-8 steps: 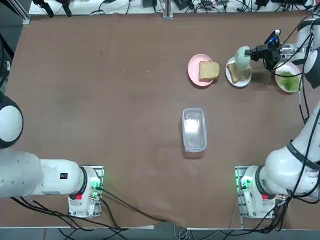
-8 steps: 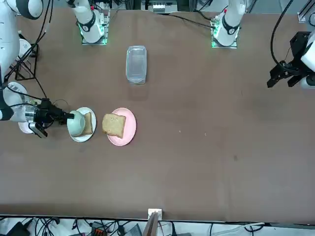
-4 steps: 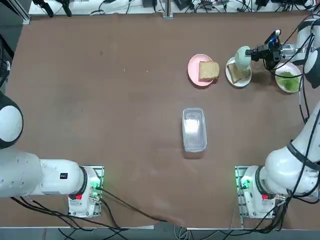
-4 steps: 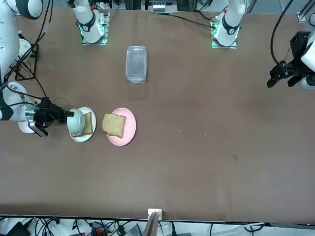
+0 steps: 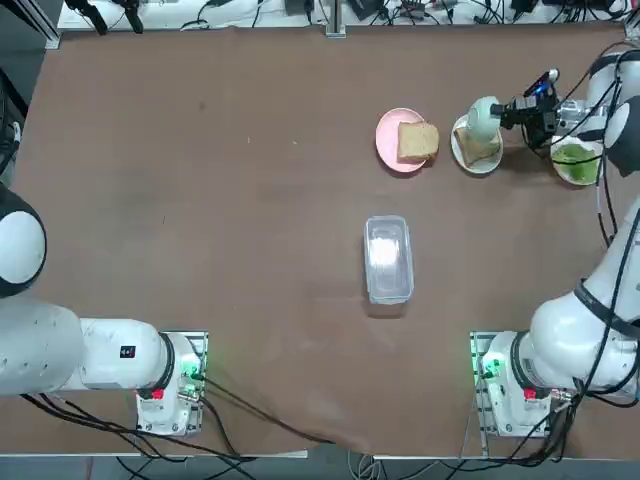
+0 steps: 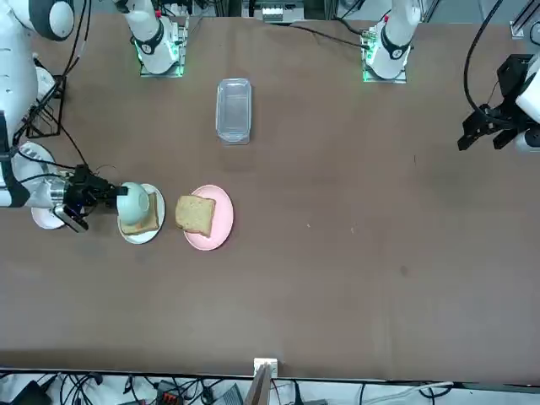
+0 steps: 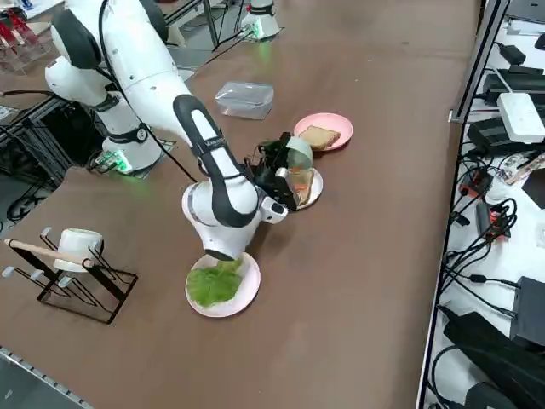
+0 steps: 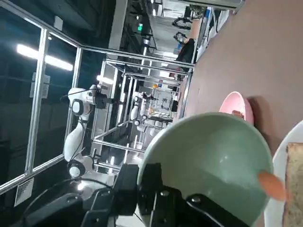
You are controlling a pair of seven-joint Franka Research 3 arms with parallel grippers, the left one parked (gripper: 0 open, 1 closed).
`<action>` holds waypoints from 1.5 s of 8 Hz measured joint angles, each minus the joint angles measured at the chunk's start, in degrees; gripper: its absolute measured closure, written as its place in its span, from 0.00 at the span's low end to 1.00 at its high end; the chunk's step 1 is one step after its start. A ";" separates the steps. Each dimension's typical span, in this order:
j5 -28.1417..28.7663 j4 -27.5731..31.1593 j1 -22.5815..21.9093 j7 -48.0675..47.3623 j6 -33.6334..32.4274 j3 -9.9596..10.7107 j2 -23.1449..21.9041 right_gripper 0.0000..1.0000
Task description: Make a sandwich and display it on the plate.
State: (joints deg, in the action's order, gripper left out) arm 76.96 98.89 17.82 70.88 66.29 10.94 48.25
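The right gripper [image 5: 506, 113] is clamped on the rim of a pale green bowl [image 5: 483, 118], holding it tipped on its side over the white plate [image 5: 468, 155] at the far right of the table. The wrist view shows the bowl's hollow turned toward the plate, with one reddish piece of filling [image 8: 272, 185] sliding near its lower lip, just above the edge of the bread slice [image 8: 294, 184] lying on that plate.

The step in hand looks like pouring the filling out of the bowl onto the first slice. The sandwich is not yet built: this slice lies on the white plate with some reddish filling on it, and a second bread slice [image 5: 417, 141] sits on the pink plate [image 5: 388, 131] just to the left. Green lettuce [image 5: 572, 161] waits on another plate [image 7: 245, 297] to the right of the gripper, partly under the arm.

The next move probably calls for a little more tilt, or a gentle shake, so the piece drops onto the bread rather than off the plate, and then for setting the bowl down clear of the plates. Lettuce and the top slice would follow.

A clear lidded container [image 5: 388, 258] stands nearer the robot, well apart, mid-table.
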 joint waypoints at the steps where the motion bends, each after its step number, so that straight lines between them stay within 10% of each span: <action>1: 0.25 -0.01 0.02 0.33 -0.12 0.00 0.29 0.95; 7: -2.39 -6.72 0.08 -4.76 -0.25 0.60 -0.21 0.95; 12: -26.90 -29.84 -0.45 -22.05 7.15 1.30 -2.90 0.95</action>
State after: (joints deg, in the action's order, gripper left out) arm 50.06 69.05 17.37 48.83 73.44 12.24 45.35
